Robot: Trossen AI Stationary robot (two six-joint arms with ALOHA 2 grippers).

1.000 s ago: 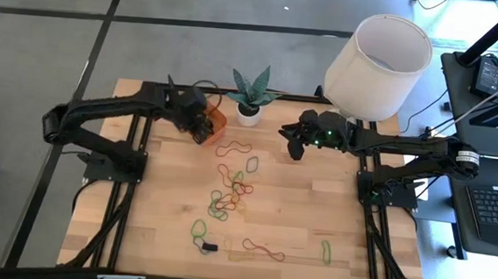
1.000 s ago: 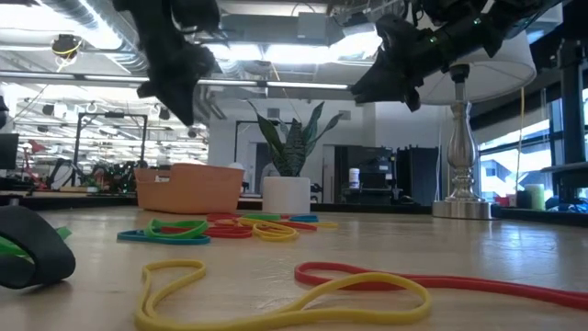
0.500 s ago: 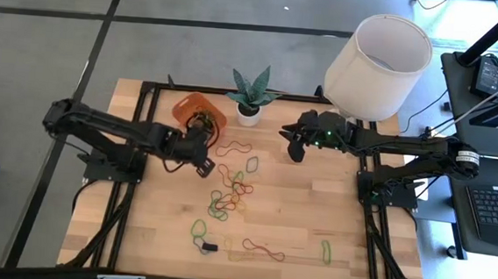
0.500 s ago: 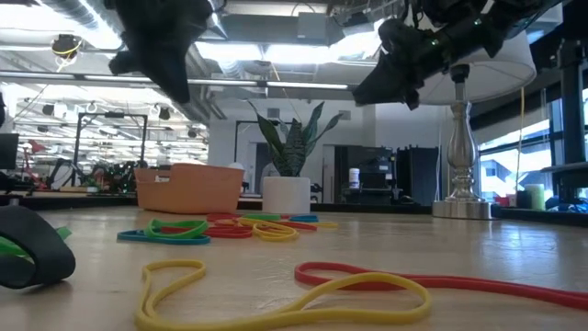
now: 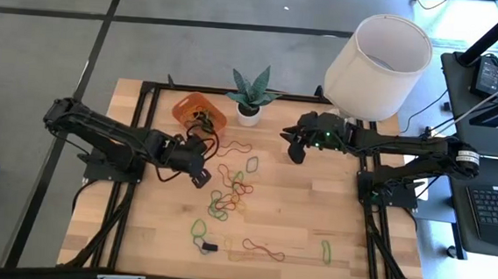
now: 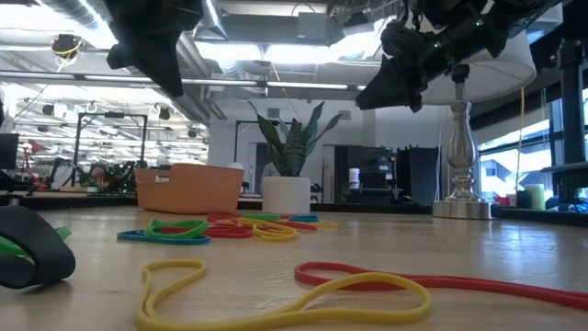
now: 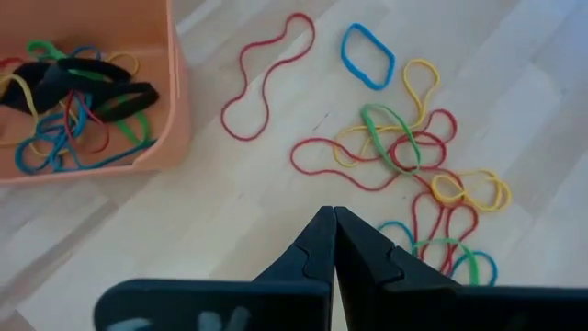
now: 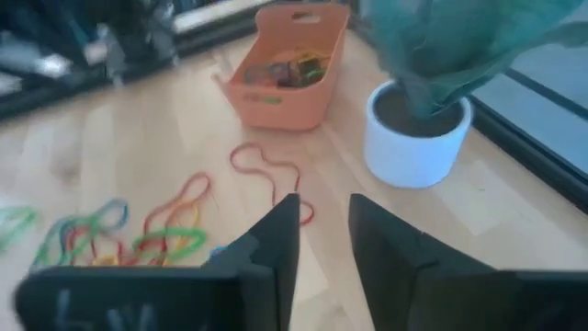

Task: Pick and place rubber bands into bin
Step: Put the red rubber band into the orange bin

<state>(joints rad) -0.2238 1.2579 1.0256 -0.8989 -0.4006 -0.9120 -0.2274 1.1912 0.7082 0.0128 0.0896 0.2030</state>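
Note:
The orange bin point(image 5: 200, 111) stands at the far side of the table, left of the plant, with several rubber bands point(image 7: 73, 101) lying in it. More coloured rubber bands point(image 5: 230, 191) lie loose on the wood in the table's middle, among them a red loop point(image 7: 266, 87) and a blue one point(image 7: 367, 55). My left gripper point(image 7: 333, 213) hangs shut above bare wood between the bin and the loose bands point(image 5: 201, 177), with nothing between its fingers. My right gripper point(image 8: 323, 216) hovers open above the table point(image 5: 294, 151) right of the plant, its fingers empty.
A small plant in a white pot point(image 5: 250, 96) stands right of the bin. A lamp with a white shade point(image 5: 377, 65) is at the far right corner. More bands lie near the front edge point(image 5: 263, 249), with a black piece point(image 6: 32, 248) close to the low camera.
My left gripper has swung from above the bin toward the table's near edge, staying shut and high, and now hangs over the wood beside the loose bands. The bands and the bin have not moved.

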